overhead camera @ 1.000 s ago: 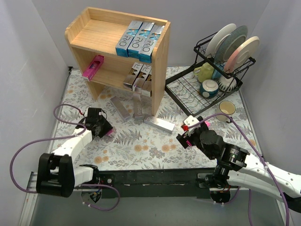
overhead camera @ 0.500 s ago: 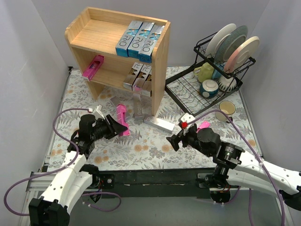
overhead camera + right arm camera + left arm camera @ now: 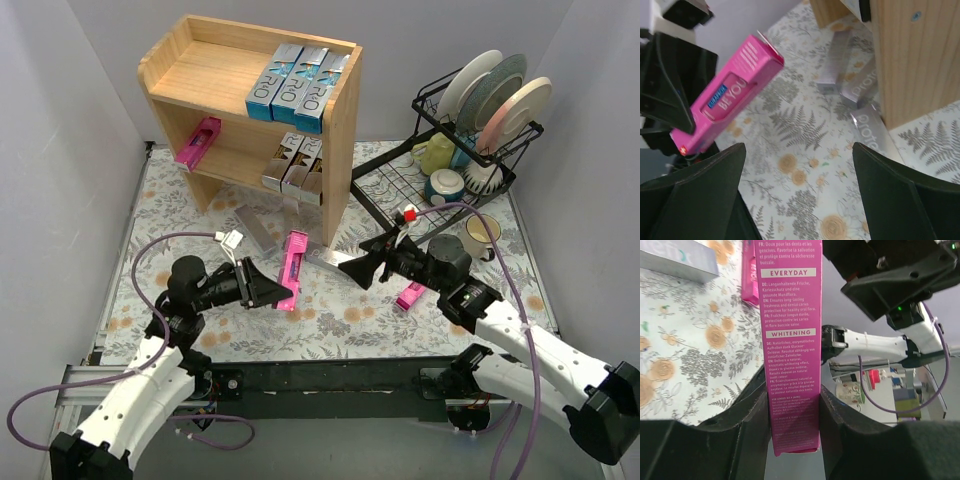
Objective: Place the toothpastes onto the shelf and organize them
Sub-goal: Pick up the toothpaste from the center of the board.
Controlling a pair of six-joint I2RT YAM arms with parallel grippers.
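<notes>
Pink cardboard comes first: low in the middle of the overhead view, our left hand (image 3: 268, 287) is clamped on one end of a pink toothpaste box (image 3: 292, 264), held clear of the desk (image 3: 330, 325) and tilted steeply. Just to its right, our right hand (image 3: 356, 270) stands wide apart and holds nothing, pointing towards that box. A second pink box (image 3: 411, 296) lies flat on the desk right of centre, beside the right arm. Farther back, the silver boxes (image 3: 258, 229), at least three, lie loose at the foot of the shelf (image 3: 340, 150). On the shelf, upper middle of the frame, three blue-and-silver boxes (image 3: 297, 88) sit side by side on top. The lower level has a shelved pink box (image 3: 198, 142) at its left and three silver-and-black boxes (image 3: 295, 165) at its right. We judge the job a little over half done: seven shelved, one in hand, four or more to go.
</notes>
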